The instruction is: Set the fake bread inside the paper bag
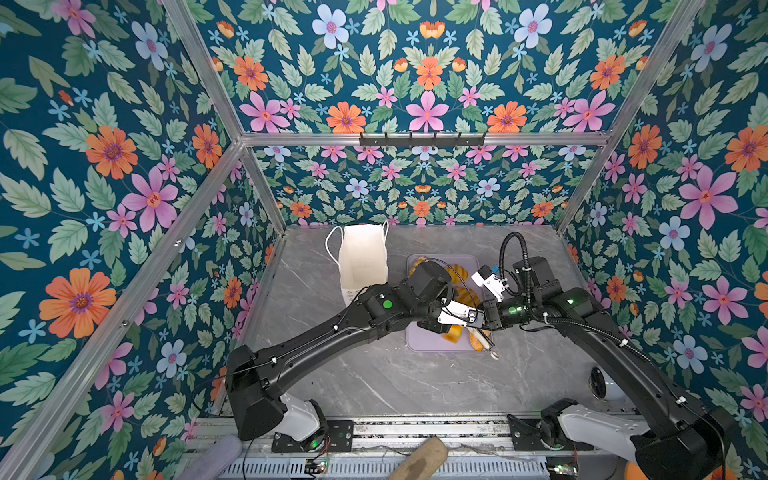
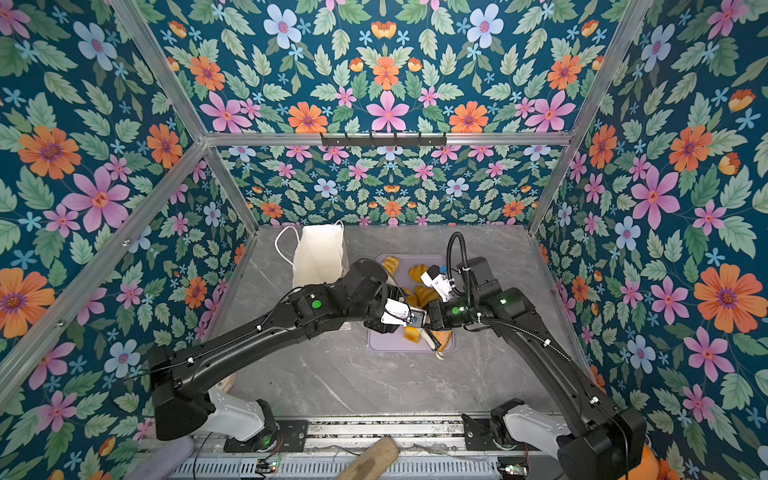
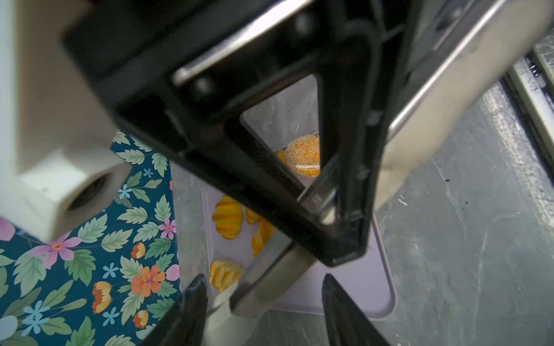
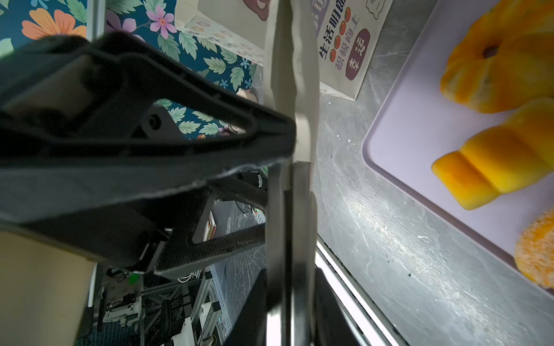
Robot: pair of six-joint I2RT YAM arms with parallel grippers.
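Grey marble tabletop (image 1: 374, 382), lilac tray (image 1: 419, 343) mid-frame: fake bread (image 3: 227, 217) looks light, glossy, probably squashy, so pinch mid-body; right gripper (image 4: 289, 293) clamps tongs (image 4: 290, 75), left gripper (image 3: 263, 299) half-spread around them, contact unclear.

Seeded roll (image 3: 302, 158) is half hidden behind right gripper (image 3: 329, 233). Tongs (image 3: 269, 278) are cut off at pic edge between left gripper (image 3: 263, 287) jaws. Paper bag (image 4: 221, 36) top is cropped. Fake bread (image 1: 453, 332) on tray (image 1: 424, 345) is mostly covered by arms (image 1: 374, 311).

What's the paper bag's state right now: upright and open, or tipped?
Upright and open. In a top view the paper bag stands on the table, mouth facing up, its white inside showing and seemingly empty.
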